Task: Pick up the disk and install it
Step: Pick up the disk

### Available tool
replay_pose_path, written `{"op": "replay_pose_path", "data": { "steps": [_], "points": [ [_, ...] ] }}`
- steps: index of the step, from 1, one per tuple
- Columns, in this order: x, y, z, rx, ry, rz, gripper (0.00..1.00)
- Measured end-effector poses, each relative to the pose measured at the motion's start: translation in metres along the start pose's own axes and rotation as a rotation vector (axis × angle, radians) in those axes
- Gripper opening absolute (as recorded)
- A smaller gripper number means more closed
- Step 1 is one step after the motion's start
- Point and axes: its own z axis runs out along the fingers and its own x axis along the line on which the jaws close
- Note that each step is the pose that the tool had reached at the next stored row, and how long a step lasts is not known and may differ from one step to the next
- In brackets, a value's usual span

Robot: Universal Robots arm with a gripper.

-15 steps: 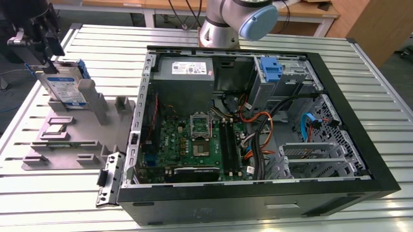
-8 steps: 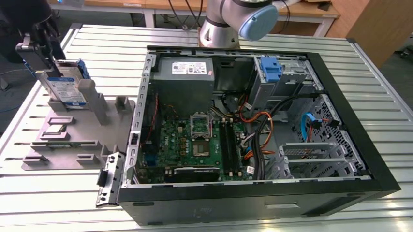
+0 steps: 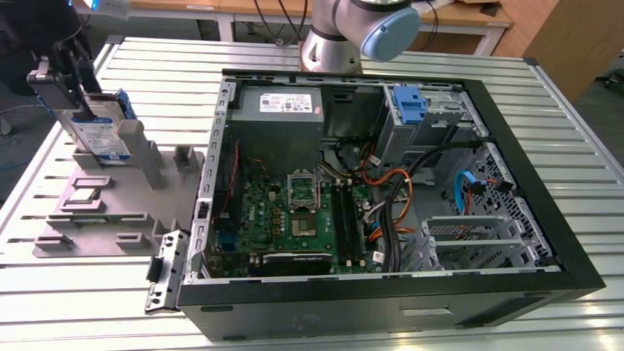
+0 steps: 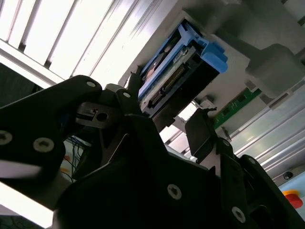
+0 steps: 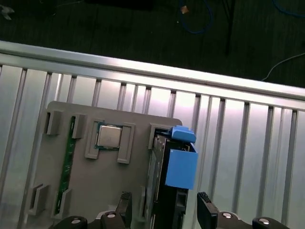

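**Claw over the disk, nothing lifted yet**

Starting at the exterior view's left: my claw (image 3: 86,102) hangs straight over the disk (image 3: 102,137). In the first wrist view my fingertips (image 5: 206,215) sit one on each side of it with a gap showing on both sides. So my jaws are spread and I have no grip on anything. By my reading the job has barely begun. The pick-up is not done and the install is not done; all I have is the line-up.

The disk stands on its edge directly under my claw, slotted into the grey holder tray (image 3: 98,219). It is a flat silver slab with a white-and-blue label on its broad face and blue plastic rails (image 5: 181,167) along the edges, one ending in a blue tab at the end nearest me. In the second wrist view its connector strip (image 4: 167,88) faces up at my claw. It looks upright and square in its slot.

Just beside it in the same tray, further from my jaws, lie a square processor chip (image 5: 108,136) and a green memory stick (image 5: 66,162).

Moving rightward, well away from my claw, the open computer case (image 3: 390,314) lies on the slatted table (image 3: 565,124), motherboard (image 3: 292,219) exposed. The grey power supply (image 3: 280,102) is at its far side, and further right a bare blue bracket (image 3: 411,102) sits in the drive bay. I see no drive seated in there.
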Motion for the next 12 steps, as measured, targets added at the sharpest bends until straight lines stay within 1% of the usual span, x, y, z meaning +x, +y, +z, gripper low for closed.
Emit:
{"op": "replay_pose_path", "data": {
  "steps": [1, 3, 8, 12],
  "points": [
    [0.0, -0.0001, 0.0007, 0.0005, -0.0007, 0.013, 0.65],
    [0.0001, -0.0001, 0.0024, 0.0008, -0.0015, 0.024, 0.65],
    [0.0002, -0.0004, 0.007, 0.0014, -0.0023, 0.038, 0.65],
    [0.0001, -0.0004, 0.0086, 0.0018, -0.0026, 0.044, 0.65]
  ]
}}
